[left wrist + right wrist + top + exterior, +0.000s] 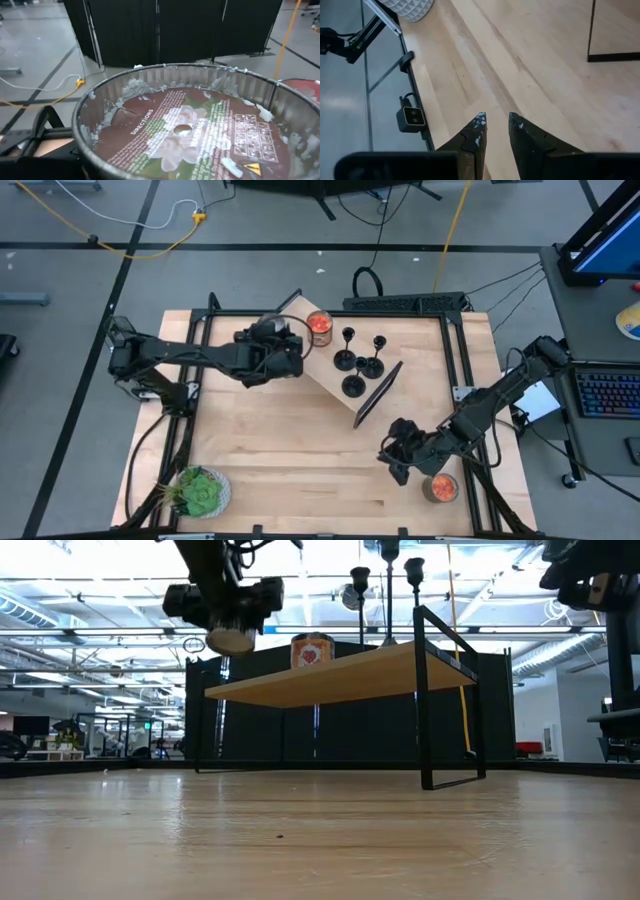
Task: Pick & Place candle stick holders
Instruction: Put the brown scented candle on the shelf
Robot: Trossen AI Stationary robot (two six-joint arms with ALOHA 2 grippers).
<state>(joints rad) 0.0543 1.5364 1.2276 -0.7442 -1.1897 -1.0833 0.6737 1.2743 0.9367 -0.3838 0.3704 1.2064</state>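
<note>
Middle of the surface [290,440] is bare wood, easy passage. Raised shelf [335,385] blocks the far centre: three black holders [360,360] crowd its right end w/ narrow gaps btwn them, jar [319,327] at its left. Plant pot [200,492] fills near-left corner, another jar [440,487] near-right.

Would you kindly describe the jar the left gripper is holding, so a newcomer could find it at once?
Start at the raised wooden shelf in the middle of the table. At its left end, the left gripper holds a jar in the air. Unlike the orange-topped jar standing on the shelf, this one shows a printed label on its underside.
</note>
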